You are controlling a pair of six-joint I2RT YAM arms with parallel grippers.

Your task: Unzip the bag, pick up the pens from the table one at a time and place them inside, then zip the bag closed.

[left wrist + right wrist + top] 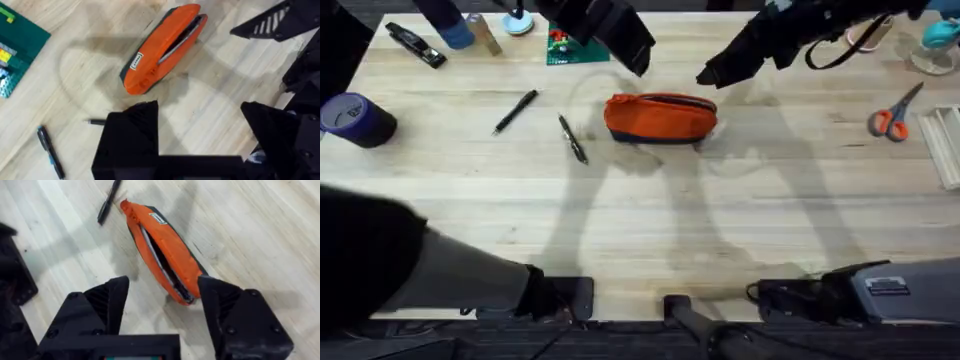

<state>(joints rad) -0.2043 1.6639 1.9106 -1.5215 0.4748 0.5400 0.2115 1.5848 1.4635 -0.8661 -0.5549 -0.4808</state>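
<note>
Both claws hang above the bag with nothing held. Right claw spread wide, its two blocky black fingers straddling the near end of the bag from above, not touching it as far as I can tell. Left claw also spread wide and empty, just beside the bag on its pen side. Bag lies on its side near the middle of the desk, long axis across. Zipper looks parted: a dark slit with a pale edge runs most of the length of the top seam, so I judge the unzipping done or nearly so; the slider itself I cannot make out. Both pens are outside the bag on the bare desk: one pen just beside the bag's end, a second pen farther out on the same side, the two apart and angled differently. So, by my reading: opening done, no pen loaded, both placements and the closing zip left. Materials: bag is soft orange fabric, plump and rounded, dark base strip, small white label near one end; should sag and shift under a push. Pens are thin, rigid, glossy black sticks lying flat, little to grip. Desk is pale wood planks, smooth with visible grain, lit hard enough to throw arm shadows around the bag.
</note>
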